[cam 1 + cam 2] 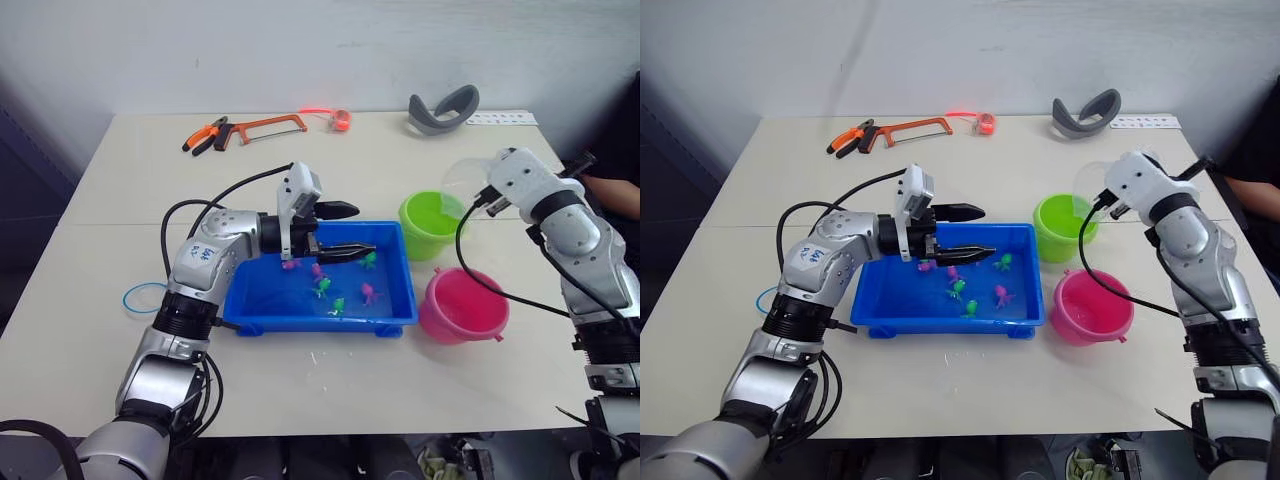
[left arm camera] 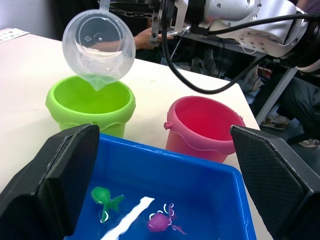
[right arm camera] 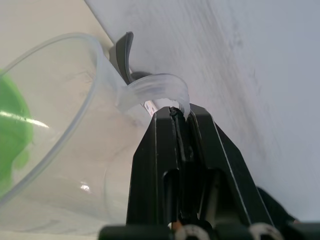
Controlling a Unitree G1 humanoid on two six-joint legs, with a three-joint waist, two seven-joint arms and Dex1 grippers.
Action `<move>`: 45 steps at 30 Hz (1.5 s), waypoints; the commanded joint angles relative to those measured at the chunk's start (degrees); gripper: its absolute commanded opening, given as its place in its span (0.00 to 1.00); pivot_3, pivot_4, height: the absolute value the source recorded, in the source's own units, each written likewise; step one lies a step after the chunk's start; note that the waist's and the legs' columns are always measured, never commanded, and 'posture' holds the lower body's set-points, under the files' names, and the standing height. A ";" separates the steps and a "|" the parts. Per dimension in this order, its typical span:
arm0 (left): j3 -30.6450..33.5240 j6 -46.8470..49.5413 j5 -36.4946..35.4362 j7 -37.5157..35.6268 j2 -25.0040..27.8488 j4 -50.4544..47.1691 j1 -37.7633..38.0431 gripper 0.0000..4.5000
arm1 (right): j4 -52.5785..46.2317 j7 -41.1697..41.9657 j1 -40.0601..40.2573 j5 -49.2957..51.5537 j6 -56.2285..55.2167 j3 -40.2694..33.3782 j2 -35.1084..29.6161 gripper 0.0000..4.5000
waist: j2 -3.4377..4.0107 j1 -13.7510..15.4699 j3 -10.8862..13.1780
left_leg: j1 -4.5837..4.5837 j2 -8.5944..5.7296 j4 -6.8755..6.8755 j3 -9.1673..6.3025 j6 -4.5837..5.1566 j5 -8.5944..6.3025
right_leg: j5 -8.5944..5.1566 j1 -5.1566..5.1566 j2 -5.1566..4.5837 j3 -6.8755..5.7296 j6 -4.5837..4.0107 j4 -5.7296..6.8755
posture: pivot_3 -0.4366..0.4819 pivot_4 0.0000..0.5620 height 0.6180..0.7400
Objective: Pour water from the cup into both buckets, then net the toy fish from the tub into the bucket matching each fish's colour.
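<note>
Right end effector (image 3: 181,116) pinches the clear plastic cup (image 2: 99,44) by its handle, tipped over the lime green bucket (image 2: 90,105). Left end effector (image 1: 345,232), fingers spread, hangs over the blue tub (image 1: 320,318) holding little green and pink fish (image 1: 1002,295), pink bucket (image 1: 462,305) just beyond.

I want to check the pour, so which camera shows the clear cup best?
The left wrist view: the cup is tipped, spout over the green bucket. Head views show it faint beside the right end effector; the right wrist view shows its handle and wall.

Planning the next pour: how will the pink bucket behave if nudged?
The pink bucket looks thin, light plastic, so it would probably slide easily. It seems empty, upright, wider at the rim, so a high push might tip it toward the tub.
</note>
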 commanded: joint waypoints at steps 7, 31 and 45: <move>2.07 0.02 -0.70 0.58 1.58 -3.67 1.21 1.00 | 2.72 -7.92 -5.44 -20.19 -17.41 9.30 -8.48 0.00 | 0.00 -0.01 0.00 | 0.00 0.00 0.02 0.00 0.00 0.00 | 0.00 0.00 -0.05 0.00 0.00 0.00 | 0.48 0.27 1.00; 0.61 -1.92 -1.48 -5.89 -0.20 0.36 -2.25 1.00 | -15.57 1.75 3.57 17.29 11.67 -19.47 6.94 0.00 | 0.00 0.20 0.00 | -0.08 0.03 0.51 -0.16 0.02 -0.01 | 0.00 0.10 -0.01 -0.47 0.01 0.44 | 0.48 0.27 1.00; 0.95 6.30 -9.96 -17.77 2.08 -4.51 -2.68 1.00 | -48.90 -9.74 18.62 53.06 58.17 -61.63 22.68 0.00 | 0.01 0.34 -0.01 | -0.20 0.01 0.46 -0.37 0.03 -0.02 | 0.00 0.13 -0.02 -0.33 0.01 0.37 | 0.48 0.27 1.00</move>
